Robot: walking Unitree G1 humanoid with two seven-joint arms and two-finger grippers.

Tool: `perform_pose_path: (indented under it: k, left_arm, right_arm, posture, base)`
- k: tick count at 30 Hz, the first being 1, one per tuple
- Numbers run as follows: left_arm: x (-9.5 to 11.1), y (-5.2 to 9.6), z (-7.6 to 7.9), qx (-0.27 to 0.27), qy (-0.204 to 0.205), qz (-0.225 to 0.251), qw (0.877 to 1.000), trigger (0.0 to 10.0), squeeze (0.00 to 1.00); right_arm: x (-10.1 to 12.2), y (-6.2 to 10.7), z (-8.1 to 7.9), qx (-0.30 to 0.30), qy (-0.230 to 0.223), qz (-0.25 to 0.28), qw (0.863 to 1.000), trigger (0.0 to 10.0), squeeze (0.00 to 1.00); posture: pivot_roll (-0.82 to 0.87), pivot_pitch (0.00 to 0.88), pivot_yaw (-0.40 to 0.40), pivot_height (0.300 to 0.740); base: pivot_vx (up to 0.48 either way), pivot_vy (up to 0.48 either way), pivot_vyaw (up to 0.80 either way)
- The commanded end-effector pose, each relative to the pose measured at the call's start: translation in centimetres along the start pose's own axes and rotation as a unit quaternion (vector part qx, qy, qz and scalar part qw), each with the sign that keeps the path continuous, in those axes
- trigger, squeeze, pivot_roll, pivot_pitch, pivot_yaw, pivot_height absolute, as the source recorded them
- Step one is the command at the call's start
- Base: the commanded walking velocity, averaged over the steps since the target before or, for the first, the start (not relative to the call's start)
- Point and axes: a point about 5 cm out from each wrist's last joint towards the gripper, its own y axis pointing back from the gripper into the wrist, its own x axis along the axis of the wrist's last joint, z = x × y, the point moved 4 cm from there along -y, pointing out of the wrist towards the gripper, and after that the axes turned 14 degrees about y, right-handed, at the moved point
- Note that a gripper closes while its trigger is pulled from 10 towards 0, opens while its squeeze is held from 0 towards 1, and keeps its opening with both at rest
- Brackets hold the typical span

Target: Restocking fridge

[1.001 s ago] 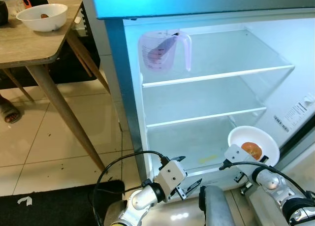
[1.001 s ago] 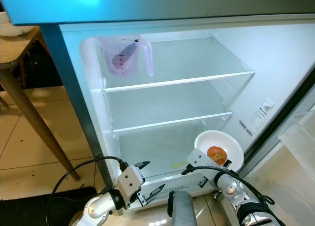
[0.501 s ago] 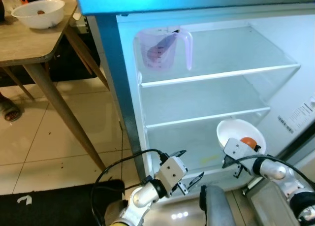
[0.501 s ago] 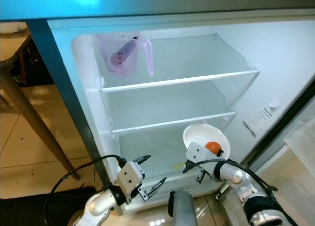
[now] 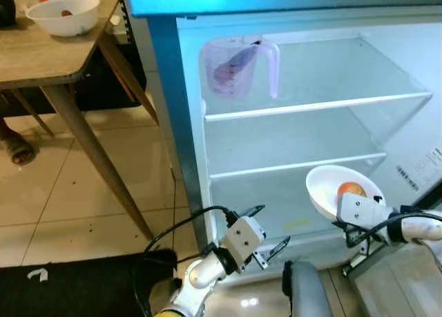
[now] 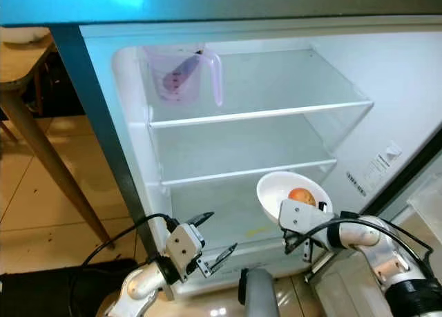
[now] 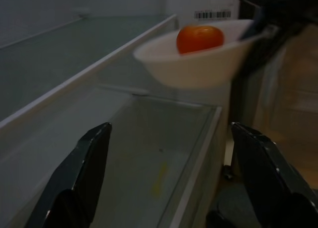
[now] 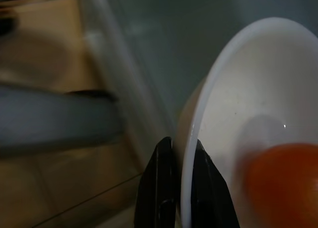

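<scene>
One bowl (image 5: 335, 193) with tomato (image 5: 351, 189) clamped at rim by right gripper (image 8: 179, 188), held in front of fridge (image 5: 311, 89), level with lowest glass shelf (image 5: 297, 166). Left gripper (image 5: 271, 228) low before fridge, fingers apart, empty. Step in hand: carrying bowl in. Next: likely push inward, level, set on shelf, release.

The fridge (image 5: 173, 144) is standing open to the right of the desk (image 5: 48, 54). A jug (image 5: 235, 67) is sitting at the left end of the fridge's top shelf (image 5: 324, 104). A bowl (image 5: 338, 190) holding a tomato (image 5: 351, 189) is hanging before the fridge's lowest compartment, right of centre, pinched at its rim by the right claw (image 8: 175, 188). The left claw (image 5: 266, 234) is hovering low at the fridge's front, left of the bowl. Another bowl (image 5: 62, 14) is resting on the desk.
</scene>
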Motion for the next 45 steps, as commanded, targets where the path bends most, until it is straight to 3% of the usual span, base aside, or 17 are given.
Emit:
perform_pose_path:
  k: [1, 3, 5, 17, 21, 24, 26, 28, 33, 41, 45]
  left_arm:
    - [0.1, -0.2, 0.3, 0.001, 0.004, 0.004, 1.000, 10.0, 0.00]
    - [0.1, -0.2, 0.3, 0.000, 0.003, 0.003, 1.000, 10.0, 0.00]
    - [0.2, -0.2, 0.3, 0.000, 0.003, 0.003, 1.000, 10.0, 0.00]
    - [0.2, -0.1, 0.0, 0.005, 0.002, 0.002, 1.000, 10.0, 0.00]
    - [0.2, -0.2, -0.1, 0.006, 0.001, 0.002, 1.000, 10.0, 0.00]
    - [1.0, -0.4, -0.8, 0.020, 0.000, 0.016, 1.000, 10.0, 0.00]
    - [1.0, -0.4, -0.8, 0.020, 0.000, 0.016, 1.000, 10.0, 0.00]
    - [1.5, -0.6, -1.0, 0.023, -0.005, 0.027, 0.999, 10.0, 0.00]
    - [6.2, -1.5, -2.2, 0.060, 0.006, 0.130, 0.990, 10.0, 0.00]
    - [9.0, -2.2, -1.8, 0.050, 0.017, 0.177, 0.983, 10.0, 0.00]
    - [10.9, -2.6, -0.9, 0.027, 0.016, 0.204, 0.978, 10.0, 0.00]
  right_arm:
    - [0.3, 0.2, -0.5, 0.017, -0.003, 0.006, 1.000, 10.0, 0.00]
    - [1.0, 0.7, -1.9, 0.056, -0.005, 0.008, 0.998, 10.0, 0.00]
    - [1.3, 0.9, -2.0, 0.058, -0.006, 0.010, 0.998, 10.0, 0.00]
    - [5.9, 4.7, 3.4, -0.031, 0.046, 0.050, 0.997, 10.0, 0.00]
    - [6.4, 5.3, 3.8, -0.039, 0.048, 0.053, 0.997, 10.0, 0.00]
    - [7.8, 7.1, 4.9, -0.060, 0.057, 0.064, 0.995, 10.0, 0.00]
    - [7.8, 7.1, 4.9, -0.060, 0.057, 0.064, 0.995, 10.0, 0.00]
    - [8.1, 7.7, 5.2, -0.064, 0.059, 0.065, 0.994, 10.0, 0.00]
    - [7.7, 10.4, 6.6, -0.085, 0.067, 0.040, 0.993, 10.0, 0.00]
    - [8.6, 11.9, 7.0, -0.087, 0.073, 0.043, 0.993, 10.0, 0.00]
    - [9.0, 12.9, 7.2, -0.086, 0.082, 0.042, 0.992, 10.0, 0.00]
  posture:
    - [-0.09, 0.089, -0.021, 0.463]
    - [-0.09, 0.095, -0.019, 0.463]
    - [-0.09, 0.095, -0.019, 0.463]
    - [-0.09, 0.092, -0.015, 0.463]
    - [-0.09, 0.092, -0.016, 0.463]
    - [-0.09, 0.090, -0.017, 0.463]
    - [-0.09, 0.090, -0.017, 0.463]
    - [-0.10, 0.089, -0.017, 0.463]
    - [-0.10, 0.089, -0.022, 0.463]
    - [-0.10, 0.091, -0.026, 0.463]
    - [-0.11, 0.091, -0.028, 0.463]
  base:
    - [0.000, 0.000, 0.00]
    - [0.000, 0.000, 0.00]
    - [0.000, 0.000, 0.00]
    - [0.000, 0.000, 0.00]
    - [0.000, 0.000, 0.00]
    - [0.000, 0.000, 0.00]
    - [0.000, 0.000, 0.00]
    - [0.000, 0.000, 0.00]
    - [0.000, 0.000, 0.00]
    - [0.000, 0.000, 0.00]
    - [0.000, 0.000, 0.00]
